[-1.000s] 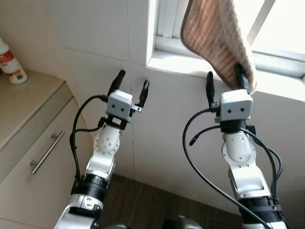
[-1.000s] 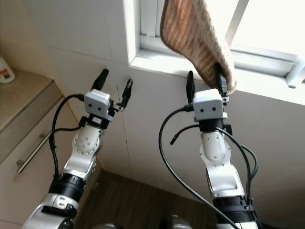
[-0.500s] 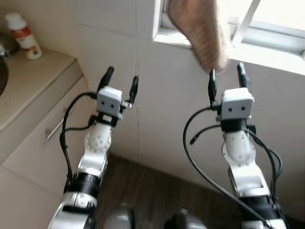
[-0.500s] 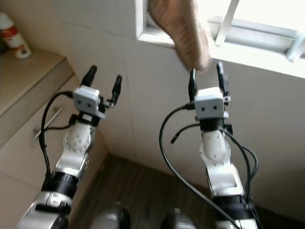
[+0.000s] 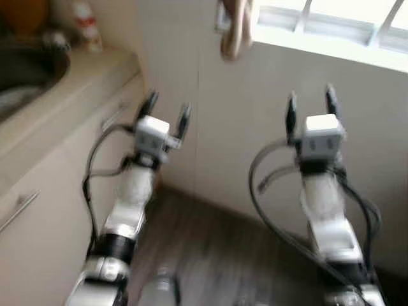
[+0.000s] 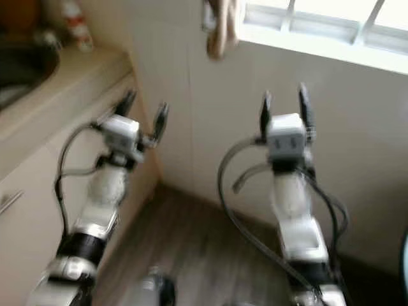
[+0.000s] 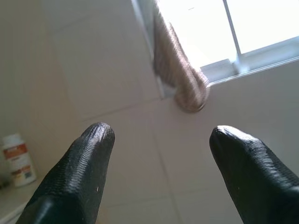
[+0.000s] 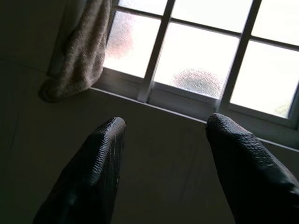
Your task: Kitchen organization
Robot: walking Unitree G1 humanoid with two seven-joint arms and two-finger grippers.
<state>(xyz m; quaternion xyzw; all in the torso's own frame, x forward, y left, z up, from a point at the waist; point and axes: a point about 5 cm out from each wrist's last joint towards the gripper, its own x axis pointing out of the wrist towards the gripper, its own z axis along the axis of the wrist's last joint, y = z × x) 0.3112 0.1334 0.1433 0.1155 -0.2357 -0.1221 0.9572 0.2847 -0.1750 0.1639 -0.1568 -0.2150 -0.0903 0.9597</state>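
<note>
A brown towel (image 7: 180, 77) hangs at the left end of a window (image 8: 205, 51), draped down past the pale sill (image 5: 331, 51) so that its rounded lower end lies against the tiled wall (image 5: 255, 127) just below the ledge. Its cloth is a warm tan-brown with fine ribbed stripes running lengthwise, and it looks thick and soft, folded over on itself at the bottom; in the head views it is blurred and shows only as a narrow brownish strip at the top edge. Both arms are raised side by side before the wall, well below the towel and apart from it. The left gripper (image 5: 166, 109) stands with its two black fingers spread and nothing between them, near the corner where the wall meets a beige counter (image 5: 76, 89). The right gripper (image 5: 310, 106) is further right, under the window, its fingers likewise spread wide and bare. On the counter at far left a dark sink basin (image 5: 29, 67) is sunk into the top, and beyond it stands a white bottle with a red label (image 7: 17, 158). Under the counter a cabinet front carries a metal bar handle (image 5: 16, 210). Dark wood-look floor (image 5: 223, 255) lies below, between the arms. The window panes are frosted and very bright.
</note>
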